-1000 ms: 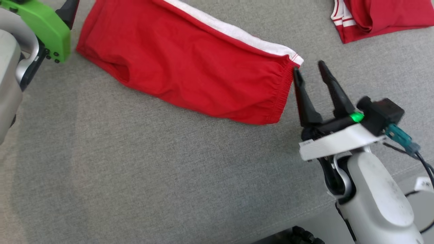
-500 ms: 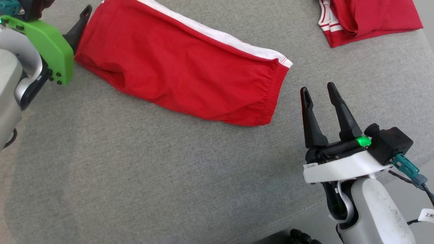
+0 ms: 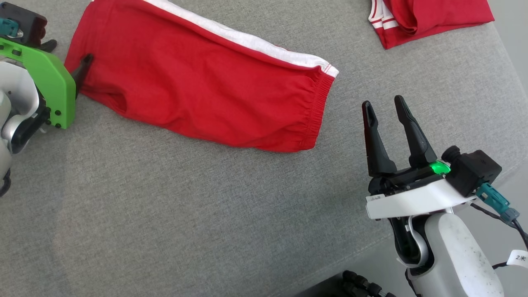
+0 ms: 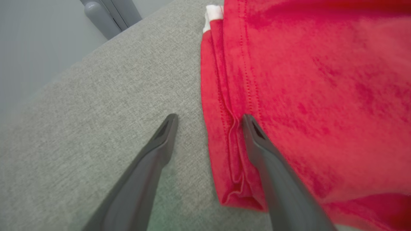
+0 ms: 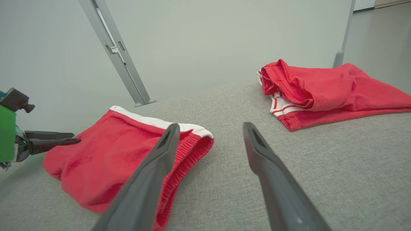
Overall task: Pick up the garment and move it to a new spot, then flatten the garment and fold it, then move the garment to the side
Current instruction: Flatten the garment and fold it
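Once the right end effector (image 3: 383,103) backed off the garment (image 3: 198,86), the left end effector (image 4: 209,117) straddled its hem; both stood apart, regrasp likely pending.

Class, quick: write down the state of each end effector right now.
Left end effector: open, astride the hem of the red shorts, gripping nothing.
Right end effector: open, empty, clear of the shorts.

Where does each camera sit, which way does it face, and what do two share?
Head view: above, looking down on red shorts, grey cushion; left gripper, right gripper show.
Left wrist view: along its open fingers straddling the shorts' edge.
Right wrist view: low across the cushion, past its fingers, toward shorts and folded garment.
Head and right wrist views share both garments.
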You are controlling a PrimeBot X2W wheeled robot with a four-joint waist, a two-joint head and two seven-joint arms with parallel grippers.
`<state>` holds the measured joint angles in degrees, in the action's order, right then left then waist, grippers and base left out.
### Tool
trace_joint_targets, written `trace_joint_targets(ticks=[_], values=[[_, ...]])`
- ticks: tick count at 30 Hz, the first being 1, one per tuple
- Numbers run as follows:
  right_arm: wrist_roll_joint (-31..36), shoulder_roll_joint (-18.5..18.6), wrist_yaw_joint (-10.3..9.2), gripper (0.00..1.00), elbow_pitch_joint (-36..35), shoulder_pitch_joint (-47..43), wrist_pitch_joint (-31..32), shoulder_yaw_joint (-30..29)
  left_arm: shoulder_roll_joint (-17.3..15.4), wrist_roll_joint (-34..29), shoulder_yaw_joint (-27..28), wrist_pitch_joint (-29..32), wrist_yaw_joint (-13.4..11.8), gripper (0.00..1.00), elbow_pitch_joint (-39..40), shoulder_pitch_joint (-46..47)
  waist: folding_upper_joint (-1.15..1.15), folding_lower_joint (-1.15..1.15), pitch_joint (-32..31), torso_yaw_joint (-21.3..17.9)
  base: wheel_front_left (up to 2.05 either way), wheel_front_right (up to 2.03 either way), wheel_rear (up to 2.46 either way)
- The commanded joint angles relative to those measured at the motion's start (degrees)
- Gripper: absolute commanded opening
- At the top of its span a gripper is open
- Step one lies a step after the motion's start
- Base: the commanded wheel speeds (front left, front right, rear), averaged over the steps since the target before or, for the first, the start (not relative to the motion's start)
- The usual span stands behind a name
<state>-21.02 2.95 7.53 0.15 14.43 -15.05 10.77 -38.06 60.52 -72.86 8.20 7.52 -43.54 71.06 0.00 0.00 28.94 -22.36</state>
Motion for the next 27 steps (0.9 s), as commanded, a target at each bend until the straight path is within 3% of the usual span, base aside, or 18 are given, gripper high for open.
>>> trace_joint_targets(ticks=[1, 3, 4, 16, 27], values=[[-0.29, -0.05, -0.1, 1.0, 0.09, 0.32, -0.15, -0.22, -0.15, 0.11, -0.93, 1.36, 0.0, 0.89, 0.32, -2.26, 0.0, 0.0, -0.17, 0.13, 0.0, 0.0, 0.0], [-0.23, -0.06, -0.1, 1.0, 0.19, 0.17, -0.15, -0.41, 0.08, 0.71, -0.91, 2.25, 0.0, 0.18, 1.16, -2.49, 0.0, 0.0, -0.47, 0.42, 0.0, 0.0, 0.0], [-0.1, -0.07, -0.1, 1.0, 0.25, 0.27, -0.15, -0.38, 0.2, 1.2, -0.89, 2.64, 0.0, 0.0, 1.49, -2.54, 0.0, 0.0, -0.6, 0.58, 0.0, 0.0, 0.0], [1.14, -0.04, -0.1, 1.0, 1.64, -0.66, -0.15, -0.8, 0.94, 4.75, -0.51, 1.55, -0.02, 0.0, 4.3, -2.22, 0.0, 0.0, -4.68, 3.49, 0.0, 0.0, 0.0], [2.34, -0.03, -0.1, 1.0, 3.64, -5.28, -0.15, -4.36, -0.07, 5.42, -0.5, -3.9, -0.02, 0.0, 10.32, -11.46, 0.0, 0.0, -13.57, 8.69, 0.0, 0.0, 0.0]])
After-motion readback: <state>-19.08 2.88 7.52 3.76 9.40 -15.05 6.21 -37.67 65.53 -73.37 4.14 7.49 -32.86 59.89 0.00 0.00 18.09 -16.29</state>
